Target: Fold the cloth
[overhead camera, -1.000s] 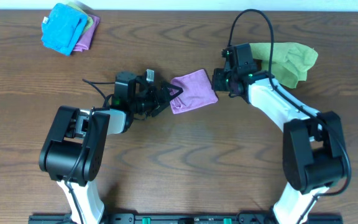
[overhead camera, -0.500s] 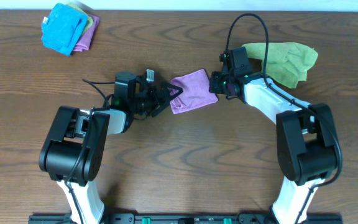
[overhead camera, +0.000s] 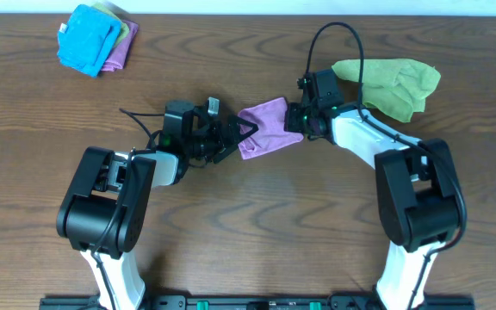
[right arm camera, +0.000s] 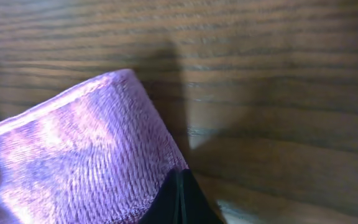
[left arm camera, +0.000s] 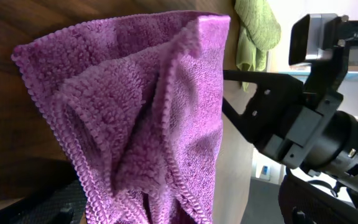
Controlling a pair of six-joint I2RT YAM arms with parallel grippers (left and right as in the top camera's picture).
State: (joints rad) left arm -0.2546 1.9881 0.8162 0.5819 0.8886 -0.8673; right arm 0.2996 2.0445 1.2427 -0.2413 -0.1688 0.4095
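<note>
On the tabletop (overhead camera: 257,224), the bunched pinkish-purple square microfibre cloth (overhead camera: 268,127) is lying by the open jaws of the left gripper (overhead camera: 241,131). Those of the right gripper (overhead camera: 298,120) are being pressed shut at its opposite edge. A corner pinch is being called for next.

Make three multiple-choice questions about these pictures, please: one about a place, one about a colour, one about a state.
1. Where on the table does the loose lime-green cloth lie?
A. at the far edge, on the right
B. in the middle
C. at the near edge

2. What colour is the top cloth of the pile in the far left corner?
A. red
B. bright blue
C. white

3. How does the purple cloth lie?
A. spread flat in one layer
B. bunched in folds and layers
C. hanging over the edge

Answers:
1 A: the overhead view shows it at the far right.
2 B: blue lies over green and purple edges.
3 B: the left wrist view shows overlapping layers.
</note>
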